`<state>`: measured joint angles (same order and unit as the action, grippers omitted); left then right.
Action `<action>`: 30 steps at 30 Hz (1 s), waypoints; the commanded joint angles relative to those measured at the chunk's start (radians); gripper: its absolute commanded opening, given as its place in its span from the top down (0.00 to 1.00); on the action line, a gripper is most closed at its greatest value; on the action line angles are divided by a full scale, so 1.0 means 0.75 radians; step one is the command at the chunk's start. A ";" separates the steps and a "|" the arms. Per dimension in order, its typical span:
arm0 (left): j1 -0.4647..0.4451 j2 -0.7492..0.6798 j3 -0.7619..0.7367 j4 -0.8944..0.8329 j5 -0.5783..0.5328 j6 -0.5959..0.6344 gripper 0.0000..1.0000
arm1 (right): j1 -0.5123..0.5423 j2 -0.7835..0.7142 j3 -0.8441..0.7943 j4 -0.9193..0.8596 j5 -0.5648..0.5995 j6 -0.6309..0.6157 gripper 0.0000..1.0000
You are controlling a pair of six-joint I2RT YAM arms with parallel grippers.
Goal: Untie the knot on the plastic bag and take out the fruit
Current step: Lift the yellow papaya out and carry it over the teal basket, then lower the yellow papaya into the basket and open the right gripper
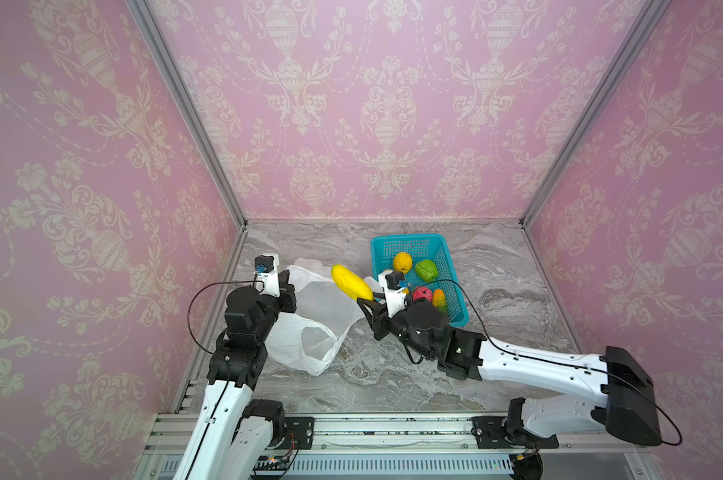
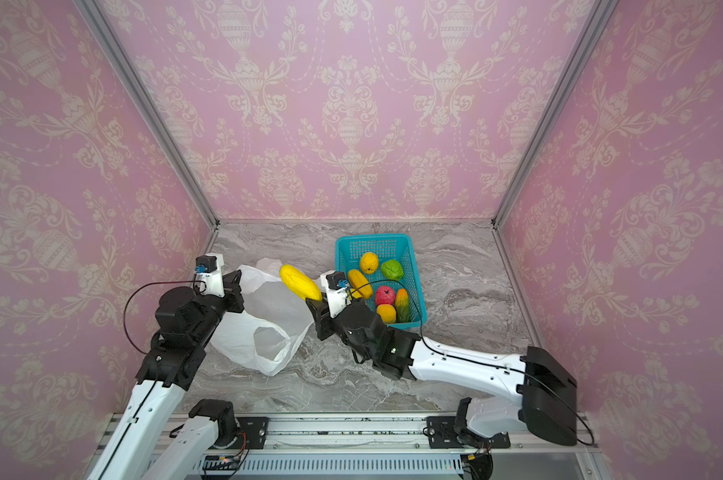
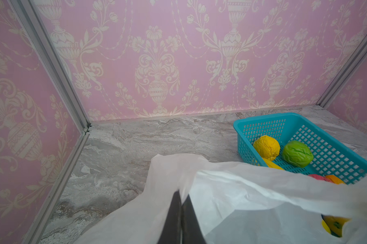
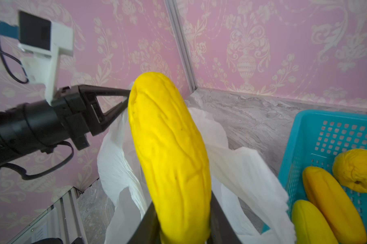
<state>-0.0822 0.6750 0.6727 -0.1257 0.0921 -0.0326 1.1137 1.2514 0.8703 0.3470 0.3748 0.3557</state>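
Left gripper point(image 3: 183, 196): I am pinching the rim of the plastic bag point(image 1: 318, 307), jaws clenched, holding its mouth open.
Right gripper point(image 4: 182, 228): I am clamping one yellow fruit point(image 4: 169, 147) above the bag, probably heading for the teal basket point(image 1: 405, 238).
Knot: none showing.

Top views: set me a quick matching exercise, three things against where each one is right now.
Things:
1. long yellow fruit
2. green fruit
3. plastic bag

Places:
A. pinched by the left gripper
B. lying in the teal basket
C. held by the right gripper, above the bag

Pairs: 1-C, 2-B, 3-A
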 commanded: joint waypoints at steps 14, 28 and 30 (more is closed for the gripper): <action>-0.001 -0.010 0.042 -0.038 -0.019 0.031 1.00 | -0.601 -0.114 -0.236 -0.190 0.048 0.164 0.74; 0.003 0.004 0.042 -0.033 -0.016 0.031 1.00 | -0.813 0.562 0.088 -0.242 -0.369 0.226 0.75; 0.005 0.008 0.044 -0.030 -0.014 0.030 1.00 | -0.806 0.608 0.095 -0.223 -0.378 0.260 0.66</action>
<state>-0.0822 0.6762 0.6746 -0.1383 0.0868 -0.0307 0.5018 1.6775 0.9089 0.1600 0.1501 0.5079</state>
